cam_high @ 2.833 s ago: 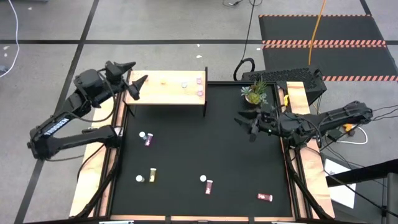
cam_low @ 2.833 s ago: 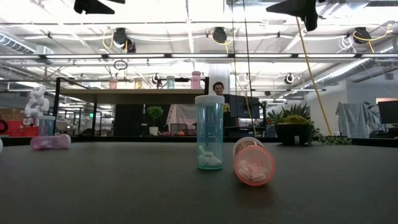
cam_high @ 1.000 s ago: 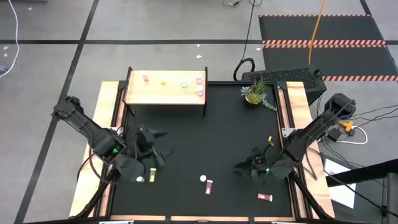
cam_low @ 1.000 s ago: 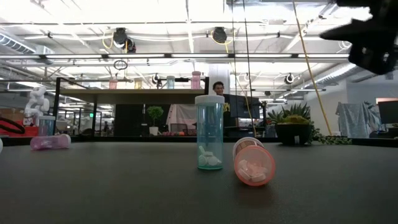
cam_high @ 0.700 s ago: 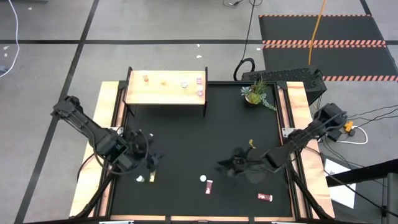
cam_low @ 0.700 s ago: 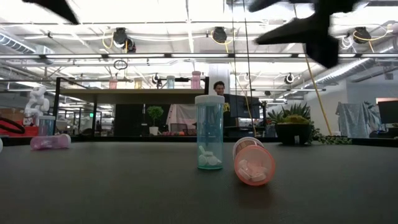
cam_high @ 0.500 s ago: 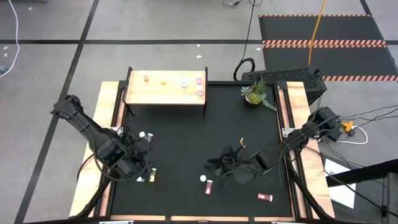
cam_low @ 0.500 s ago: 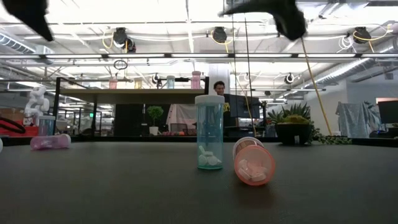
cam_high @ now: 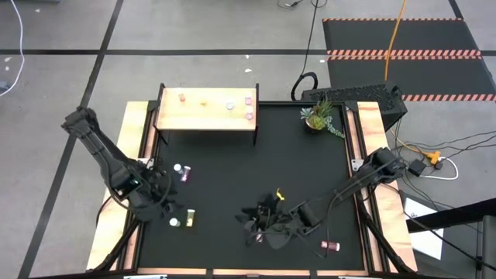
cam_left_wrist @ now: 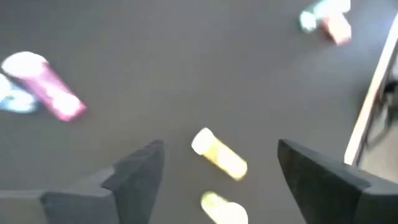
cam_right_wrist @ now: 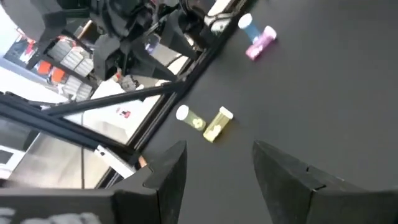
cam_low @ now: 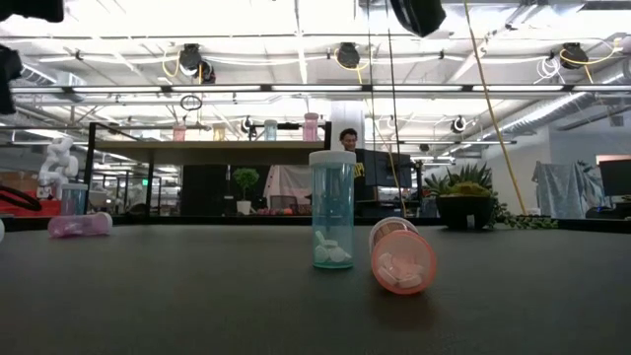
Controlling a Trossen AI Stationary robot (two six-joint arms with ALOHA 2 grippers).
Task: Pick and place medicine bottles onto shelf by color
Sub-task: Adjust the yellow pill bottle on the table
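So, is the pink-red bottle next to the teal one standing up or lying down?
Lying down. In the low view the pink-red bottle rests on its side on the table, beside the upright teal bottle.

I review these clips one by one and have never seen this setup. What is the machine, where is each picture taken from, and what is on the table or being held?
Two dark robot arms work at a black table. One camera looks straight down, one sits at table height, and one rides on each wrist. From above, the left gripper hovers by two yellow bottles; its wrist camera shows its fingers apart with nothing between them. The right gripper hangs over a teal and a red bottle, also open and empty. A pink bottle lies nearby, another red one by the front edge. Five bottles already stand on the wooden shelf.
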